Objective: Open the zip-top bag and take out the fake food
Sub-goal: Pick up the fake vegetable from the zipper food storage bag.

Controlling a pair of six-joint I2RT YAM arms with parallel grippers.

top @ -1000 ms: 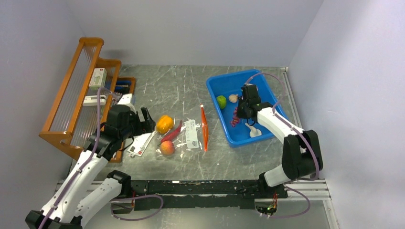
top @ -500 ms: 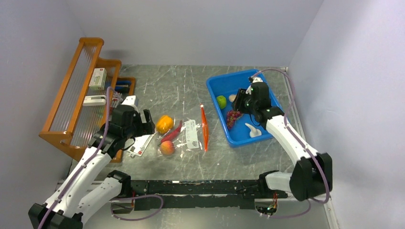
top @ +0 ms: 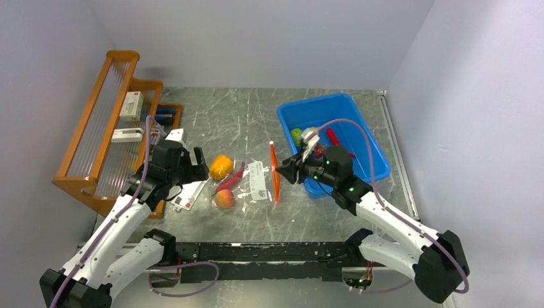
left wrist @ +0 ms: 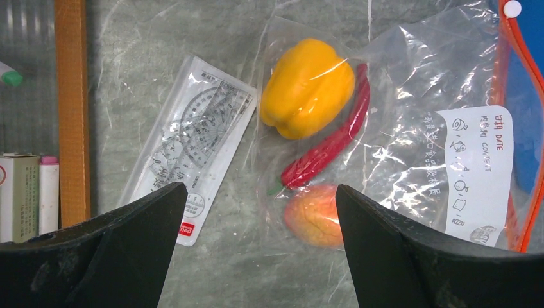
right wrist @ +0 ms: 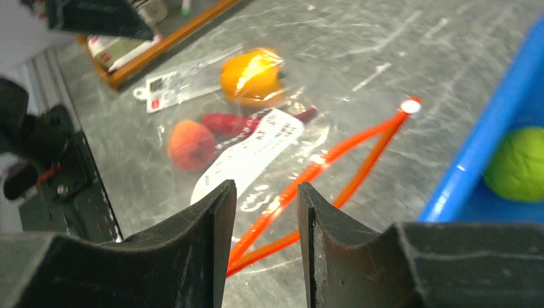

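Clear crinkly plastic, item one: the bag (top: 260, 183) lies flat at mid-counter (top: 237, 112), with its orange zip strip (top: 276, 176) on the side facing the bin (top: 321, 102). On the right wrist view I see the strip's two strands spread apart from a white end-tab, so the mouth is open.

Inside the bag, under the film:
- pepper (left wrist: 308, 86), orange-yellow, at the closed end
- chilli (left wrist: 327, 147), red, slanting between the other two and touching the pepper
- peach (left wrist: 314, 215), just beside the chilli's stem
- white label (left wrist: 478, 173), printed, near the strip

In the bin:
- lime (right wrist: 519, 163)
- second chilli (top: 333, 136)

I can also make out a dark red cluster, likely grapes, behind the right arm.

Left jaws: spread wide and holding nothing. They hang above the counter over the bag's closed end and the packet (left wrist: 192, 141) beside it.

Right jaws: parted by a narrow gap with nothing between them. They hang high between the bin's near corner and the strip, pointing at the bag's mouth and not touching it.

Other items: the wooden rack (left wrist: 70, 109) stands along the left wall.
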